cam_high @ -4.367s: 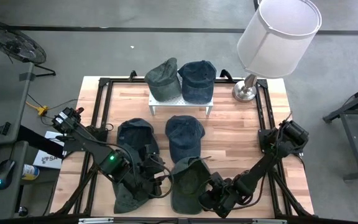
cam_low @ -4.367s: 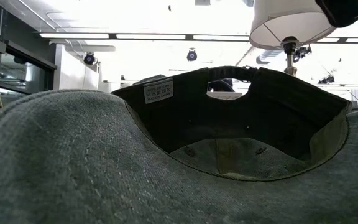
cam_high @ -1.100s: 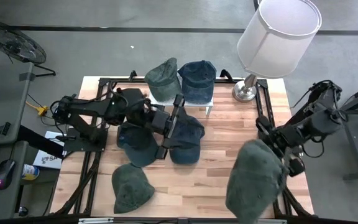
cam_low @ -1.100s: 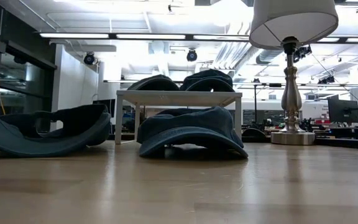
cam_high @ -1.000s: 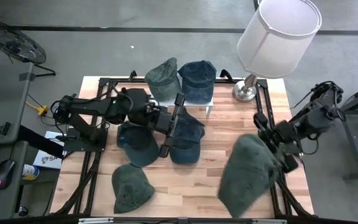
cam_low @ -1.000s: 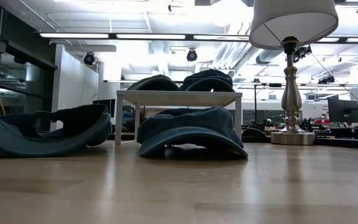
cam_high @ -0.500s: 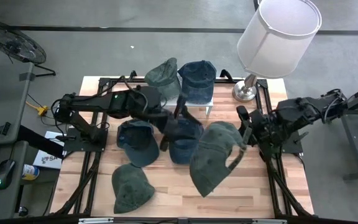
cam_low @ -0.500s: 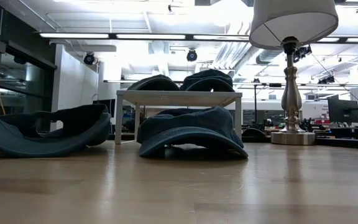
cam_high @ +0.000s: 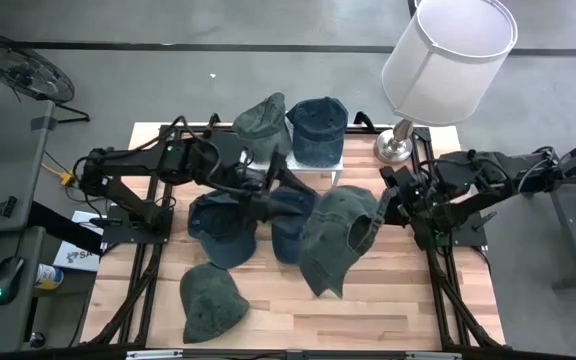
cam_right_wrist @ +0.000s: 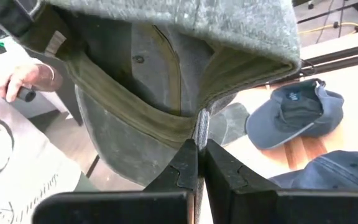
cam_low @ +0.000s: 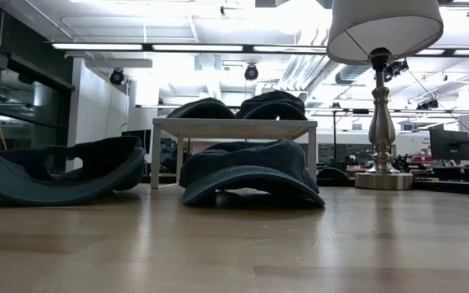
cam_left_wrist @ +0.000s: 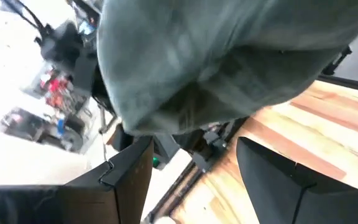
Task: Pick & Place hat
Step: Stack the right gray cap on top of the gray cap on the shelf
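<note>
the wooden table (cam_high: 388, 320) carries the lamp (cam_high: 438, 70), a white shelf (cam_high: 290, 164) topped by two caps, and more caps lying flat. above its middle hangs the grey-green hat (cam_high: 336, 238), pinched by its edge in the right gripper (cam_right_wrist: 197, 149), whose jaws are clamped tight on the fabric so the crown dangles free (a carry hold, i'd judge). the left gripper (cam_left_wrist: 191, 168) reaches in beside it with jaws standing wide and empty, seemingly ready to receive or steady the hat.
</note>
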Tool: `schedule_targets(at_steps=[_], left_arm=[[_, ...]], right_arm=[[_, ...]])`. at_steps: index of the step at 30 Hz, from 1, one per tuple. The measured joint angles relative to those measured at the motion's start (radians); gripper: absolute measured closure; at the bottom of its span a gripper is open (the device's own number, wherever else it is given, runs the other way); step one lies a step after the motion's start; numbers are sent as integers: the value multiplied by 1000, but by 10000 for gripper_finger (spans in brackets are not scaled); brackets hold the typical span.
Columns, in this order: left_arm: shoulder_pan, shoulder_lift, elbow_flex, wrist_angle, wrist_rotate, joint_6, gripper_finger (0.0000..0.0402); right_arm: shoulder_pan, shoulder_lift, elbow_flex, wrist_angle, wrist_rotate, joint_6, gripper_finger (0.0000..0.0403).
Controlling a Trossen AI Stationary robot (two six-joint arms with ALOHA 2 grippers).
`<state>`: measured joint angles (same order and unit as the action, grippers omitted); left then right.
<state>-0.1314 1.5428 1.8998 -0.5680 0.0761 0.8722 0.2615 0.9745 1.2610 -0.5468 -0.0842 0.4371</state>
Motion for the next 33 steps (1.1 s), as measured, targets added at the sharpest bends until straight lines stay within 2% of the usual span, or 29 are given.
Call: schedule_targets(at_steps=[5,15,25,33], left_arm=[[0,-17,0,-25,45,79,174],[0,-16,0,-31,47,222,174],[0,-8,0,-13,77,275,174],[-21,-5,-1,-88,111,274,174]], right_arm=[[-26,0,0,-1,-35,19,400],[-58,1,0,-11,-53,41,400],[-98,68,0,-11,-138,59,400],[-106,80,0,12,-156,54,400]])
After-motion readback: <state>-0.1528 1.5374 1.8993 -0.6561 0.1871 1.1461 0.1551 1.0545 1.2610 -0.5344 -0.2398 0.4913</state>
